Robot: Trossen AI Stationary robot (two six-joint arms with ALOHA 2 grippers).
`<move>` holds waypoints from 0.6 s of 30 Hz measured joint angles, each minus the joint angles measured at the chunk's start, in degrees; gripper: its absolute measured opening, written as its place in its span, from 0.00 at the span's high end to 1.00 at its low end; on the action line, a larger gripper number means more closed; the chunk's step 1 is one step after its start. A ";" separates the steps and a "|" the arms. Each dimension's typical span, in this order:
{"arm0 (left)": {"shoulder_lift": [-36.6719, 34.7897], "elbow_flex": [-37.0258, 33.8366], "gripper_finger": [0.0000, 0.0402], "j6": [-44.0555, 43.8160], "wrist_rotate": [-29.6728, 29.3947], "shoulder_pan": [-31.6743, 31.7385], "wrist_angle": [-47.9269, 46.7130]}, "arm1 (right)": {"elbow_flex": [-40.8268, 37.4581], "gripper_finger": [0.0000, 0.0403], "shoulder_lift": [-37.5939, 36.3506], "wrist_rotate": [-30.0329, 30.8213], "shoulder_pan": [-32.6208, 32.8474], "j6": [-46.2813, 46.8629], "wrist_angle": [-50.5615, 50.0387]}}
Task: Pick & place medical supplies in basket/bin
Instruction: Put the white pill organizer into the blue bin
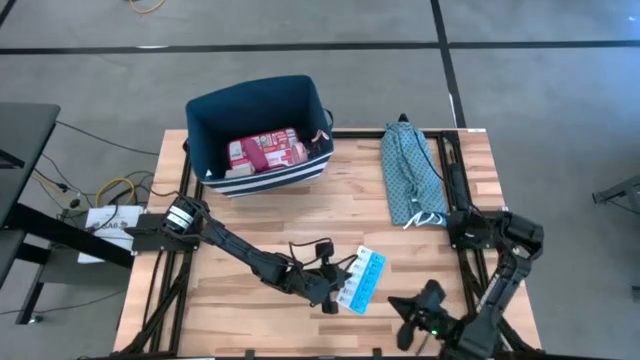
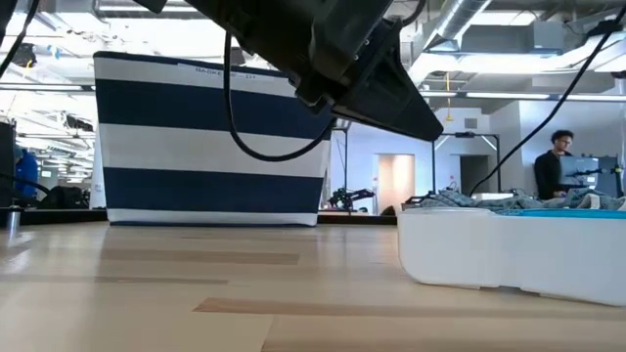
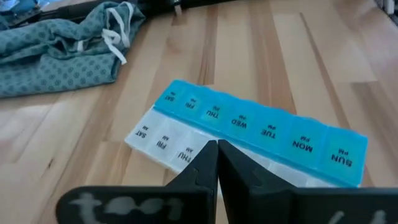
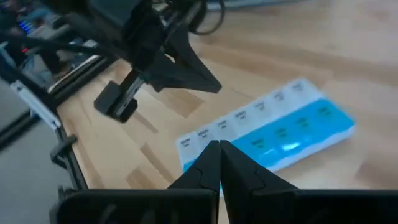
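The pill organizer [image 1: 362, 280] lies flat on the table [image 1: 270, 225], near its front edge and well apart from the bin [image 1: 258, 135]. The bin stands at the far left side of the table and already holds the first-aid case [image 1: 265, 151]. The teal cloth [image 1: 410, 172] lies along the far right side and is not part of the load.

The left gripper [image 1: 333, 283] hangs just beside the organizer's left edge, its fingers pressed together and holding nothing. The right gripper [image 1: 410, 305] sits low at the front right, near the organizer's other side, likewise closed and empty. Each wrist view shows its own fingertips meeting in a point just above the organizer.

Step in hand, as judged: picking up the organizer with the right arm.

Procedure for a clean pick:
- Spread the fingers before descending; closed tips would only push the strip.
- The organizer is long and thin. Span its short width, near the middle of its length, so that it does not tip when lifted.
- Bring the tips down to the table on both long edges, then close.
- Keep the left arm clear of the right arm's path to the bin.
- Lift above the bin's rim before crossing over it.
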 joint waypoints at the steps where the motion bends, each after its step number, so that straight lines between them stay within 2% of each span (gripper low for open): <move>1: 0.00 0.00 1.00 0.00 0.00 0.00 -0.35 | -0.02 1.00 0.01 -0.90 -0.98 -0.24 1.75; 5: 0.00 -0.02 1.00 -0.46 0.09 0.00 -0.63 | -0.02 1.00 0.01 -8.95 -5.03 -7.45 9.15; 10: 0.00 -0.02 1.00 -0.33 1.51 0.00 -2.49 | -0.02 1.00 0.01 -18.42 -9.42 -26.19 15.68; 14: 0.00 -0.02 1.00 -0.02 1.59 0.00 -2.86 | -0.02 1.00 0.01 -16.69 -11.71 -36.50 21.80; 18: 0.00 -0.02 1.00 0.04 1.58 0.02 -3.21 | 0.00 1.00 0.01 -15.71 -13.18 -37.54 22.92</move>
